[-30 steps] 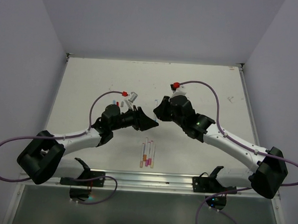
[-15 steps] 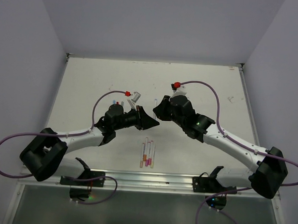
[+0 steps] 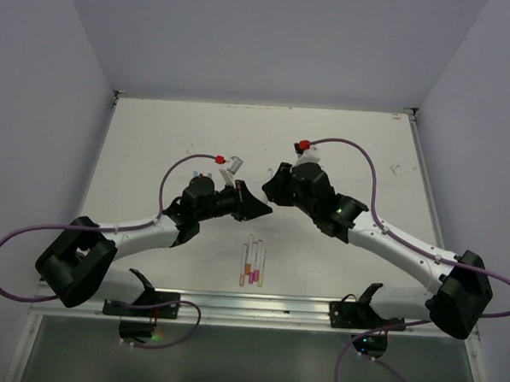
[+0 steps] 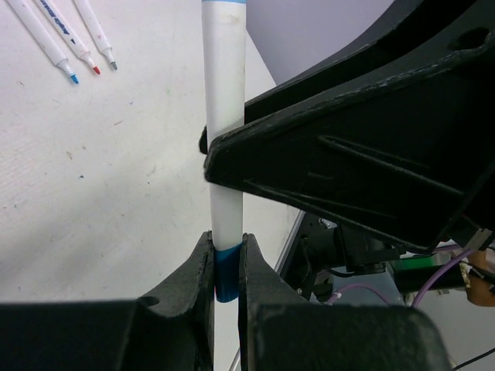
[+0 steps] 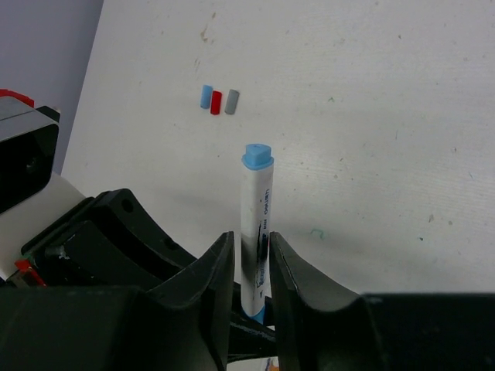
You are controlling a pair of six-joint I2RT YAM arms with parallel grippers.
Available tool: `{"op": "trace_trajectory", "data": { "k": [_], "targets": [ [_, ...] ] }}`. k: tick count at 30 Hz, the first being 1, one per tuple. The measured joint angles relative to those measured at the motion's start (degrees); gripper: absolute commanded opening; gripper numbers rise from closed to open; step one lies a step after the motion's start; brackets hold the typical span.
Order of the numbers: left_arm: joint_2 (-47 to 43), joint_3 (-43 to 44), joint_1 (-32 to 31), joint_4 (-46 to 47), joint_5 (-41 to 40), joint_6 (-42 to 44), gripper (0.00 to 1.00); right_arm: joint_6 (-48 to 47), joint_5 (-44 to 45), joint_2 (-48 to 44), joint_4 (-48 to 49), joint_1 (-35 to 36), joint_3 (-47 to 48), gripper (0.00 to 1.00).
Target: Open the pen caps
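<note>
From the overhead camera, we saw the left tool and the right tool meeting tip to tip above the white bench; a row of loose pens lay on it nearer the bases. From the left wrist, that tool's fingers were pinched tight on the blue cap at one end of a white marker pen; the right tool's finger crossed the barrel farther along. From the right wrist, its fingers were slightly open around that barrel; three loose caps, blue, red and grey, lay side by side on the bench beyond.
</note>
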Motion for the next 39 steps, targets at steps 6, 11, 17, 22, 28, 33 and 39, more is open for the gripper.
{"op": "trace_trajectory", "data": {
  "k": [6,11,17,22,28,33,39],
  "targets": [
    [-0.02,1.4,-0.48,-1.16,0.28,1.51,0.0,0.07,-1.95,1.27,0.46,-0.04,0.0,0.33],
    [-0.02,2.32,-0.46,-1.92,0.28,2.34,0.0,0.15,-2.75,2.64,0.94,-0.24,0.0,0.0],
    [-0.02,2.45,-0.48,-2.38,0.22,2.36,0.0,0.87,-1.97,2.6,0.81,-0.28,-0.09,0.0],
    [-0.02,2.43,-0.5,-2.38,0.0,2.86,0.0,2.29,-0.46,2.32,0.74,-0.31,-0.33,0.0],
    [-0.09,2.4,-1.38,-1.92,-2.25,4.57,0.0,3.13,-3.96,1.84,1.03,-3.06,-0.76,0.0],
    [-0.15,1.75,-1.36,0.96,-4.24,4.46,0.0,3.02,-11.89,3.1,2.78,-7.52,-0.04,0.0],
    [-1.09,-1.22,-1.51,0.11,-3.19,4.59,0.0,1.86,-13.7,5.44,6.34,-15.41,0.81,0.0]
  ]
}}
